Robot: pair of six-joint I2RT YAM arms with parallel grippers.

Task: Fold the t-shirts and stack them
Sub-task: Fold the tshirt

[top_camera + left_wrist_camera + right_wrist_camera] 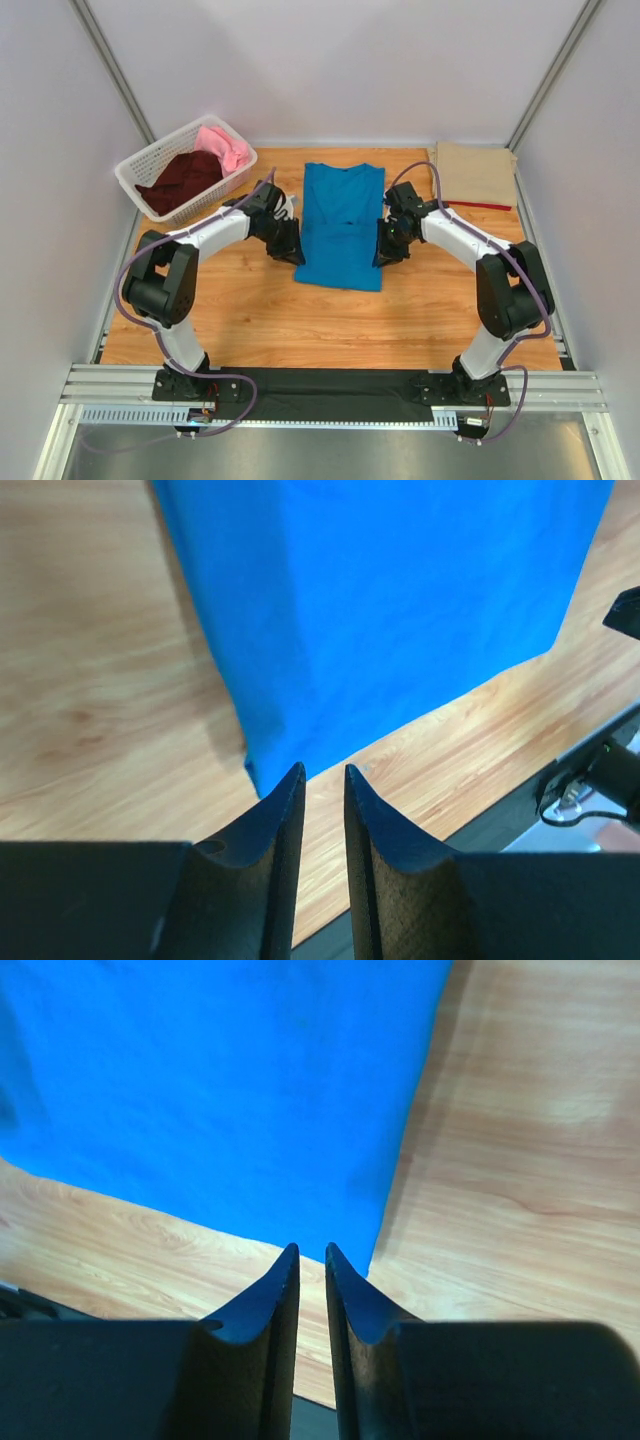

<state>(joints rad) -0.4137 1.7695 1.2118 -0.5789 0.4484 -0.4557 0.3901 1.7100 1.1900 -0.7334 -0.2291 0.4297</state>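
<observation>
Both arms were down at the bench [250,320]. The blue t-shirt [340,225] lay flat between the two sets of jaws, its near corner just ahead of each pair of tips. The left jaws were parted by only a narrow slit with bare wood showing through, and the right jaws were the same – neither held cloth. Beyond the right jaws sat the folded tan t-shirt [476,172], and beyond the left jaws the basket [160,165] held the maroon t-shirt [185,178] and the pink t-shirt [228,148].

Light-grained wooden worktop [250,320], plain pale grey walls [330,70] left, far and right. Metal corner posts [110,65]. Aluminium rail [110,385] along near edge. Soft, even light.
</observation>
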